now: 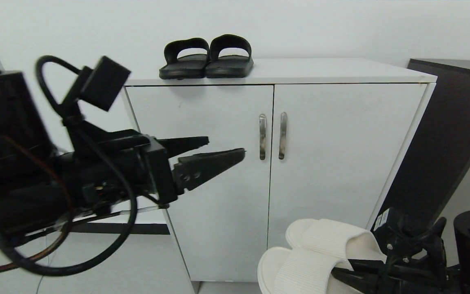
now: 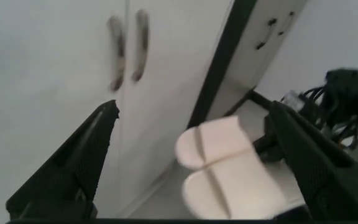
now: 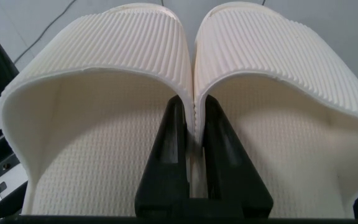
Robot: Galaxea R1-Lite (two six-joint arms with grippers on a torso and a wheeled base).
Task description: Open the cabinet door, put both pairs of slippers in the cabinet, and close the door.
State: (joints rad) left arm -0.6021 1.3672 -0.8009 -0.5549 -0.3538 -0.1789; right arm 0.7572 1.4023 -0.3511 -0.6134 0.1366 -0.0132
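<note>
The white cabinet (image 1: pixel 341 139) has both doors closed, with two metal handles (image 1: pixel 272 136) side by side at the centre seam. A pair of black slippers (image 1: pixel 206 57) sits on the cabinet top toward its left. My left gripper (image 1: pixel 226 146) is open and empty, level with the handles and just left of them; the handles (image 2: pixel 128 50) also appear past the left gripper (image 2: pixel 191 111). Low at the right, my right gripper (image 1: pixel 346 271) is shut on the pair of white slippers (image 1: pixel 316 255). Its fingers (image 3: pixel 174 155) pinch the inner strap edges of the white slippers (image 3: pixel 104 124) together.
A dark panel (image 1: pixel 447 139) leans against the wall right of the cabinet. The floor (image 1: pixel 96 261) in front of the left door is bare.
</note>
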